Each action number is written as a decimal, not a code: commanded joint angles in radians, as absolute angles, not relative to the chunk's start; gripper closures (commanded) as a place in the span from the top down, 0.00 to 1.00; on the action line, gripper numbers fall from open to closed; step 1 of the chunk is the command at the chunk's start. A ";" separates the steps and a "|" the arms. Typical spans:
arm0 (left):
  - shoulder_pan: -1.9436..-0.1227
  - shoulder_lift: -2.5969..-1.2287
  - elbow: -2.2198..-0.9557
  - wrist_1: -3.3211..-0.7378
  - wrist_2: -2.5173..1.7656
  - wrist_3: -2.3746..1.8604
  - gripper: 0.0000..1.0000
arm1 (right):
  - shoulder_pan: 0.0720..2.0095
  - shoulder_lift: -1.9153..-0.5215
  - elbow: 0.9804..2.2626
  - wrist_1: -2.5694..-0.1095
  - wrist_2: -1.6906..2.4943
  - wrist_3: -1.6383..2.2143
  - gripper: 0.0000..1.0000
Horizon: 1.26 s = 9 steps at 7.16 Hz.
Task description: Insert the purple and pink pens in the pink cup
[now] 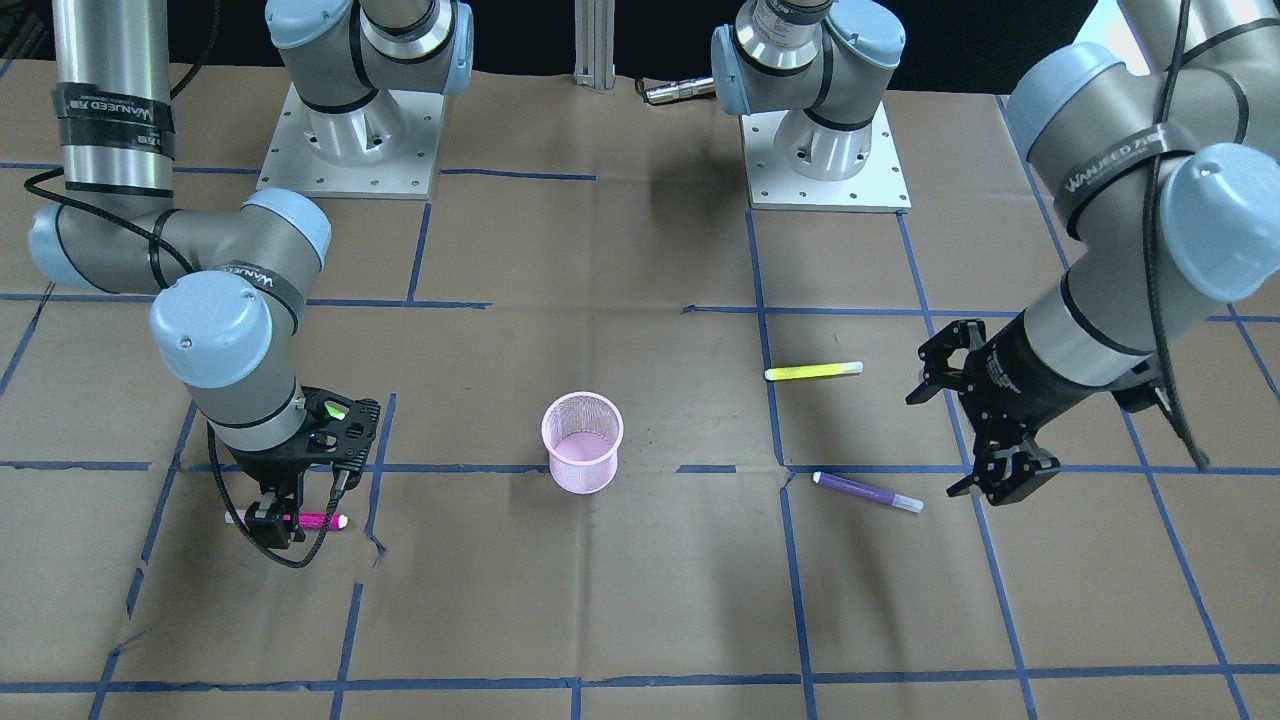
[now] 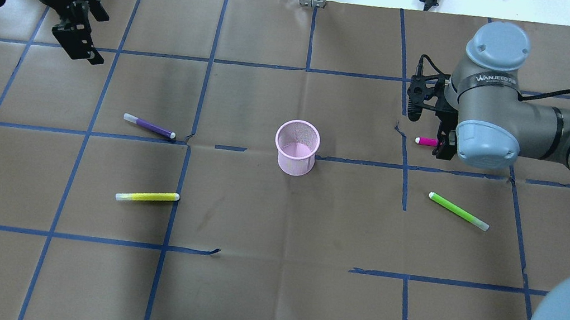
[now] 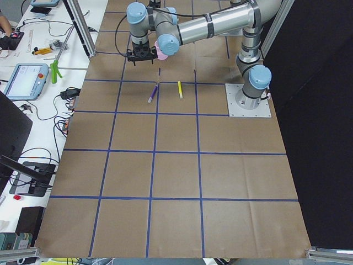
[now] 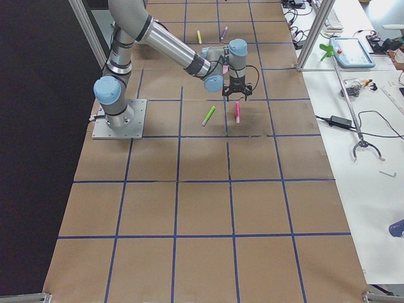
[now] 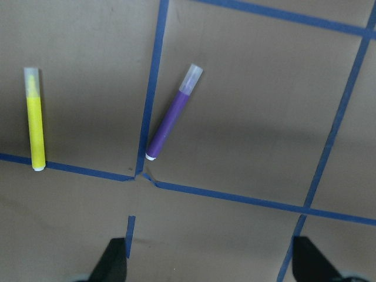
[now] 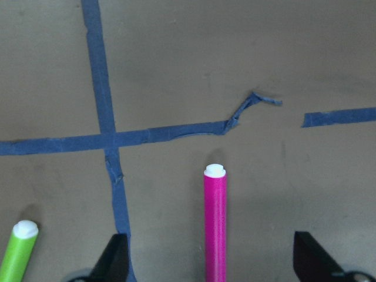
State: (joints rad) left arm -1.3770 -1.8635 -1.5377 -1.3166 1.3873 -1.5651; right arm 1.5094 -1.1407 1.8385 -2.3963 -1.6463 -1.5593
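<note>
**Silver Tubes, Blue Caps, Black Fittings**

The left arm [image 1: 1100, 300] and right arm [image 1: 105, 40] are silver-grey tubes with pale blue joint caps [image 1: 210, 325]. Black bands [image 1: 105, 115] with white WANJEED lettering wrap the links, and black cables [image 1: 295, 565] trail alongside. Each base stands on a square silver plate [image 1: 290, 170] dotted with screws. The left end effector [image 1: 930, 446] and right end effector [image 1: 285, 515] are black.

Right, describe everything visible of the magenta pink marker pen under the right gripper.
The magenta pink marker pen is a smooth plastic-looking cylinder with a white plug at its visible end. It lies flat on the brown paper table cover, clear of the blue tape lines. The right gripper hangs over its other end, open, fingers either side without touching it. A green pen lies beside it, apart. It is outside the pink mesh cup.
</note>
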 commanded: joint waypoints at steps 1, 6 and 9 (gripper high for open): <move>-1.379 -1.945 -1.569 -1.295 1.287 -1.482 0.99 | 1.509 -1.108 1.841 -2.430 -1.644 -1.560 0.95; -1.492 -1.965 -1.641 -1.174 1.702 -1.404 0.99 | 1.505 -1.094 1.847 -2.445 -1.611 -1.597 1.00; -1.537 -1.968 -1.837 -0.886 1.879 -1.401 0.99 | 1.505 -1.088 1.844 -2.445 -1.611 -1.609 0.89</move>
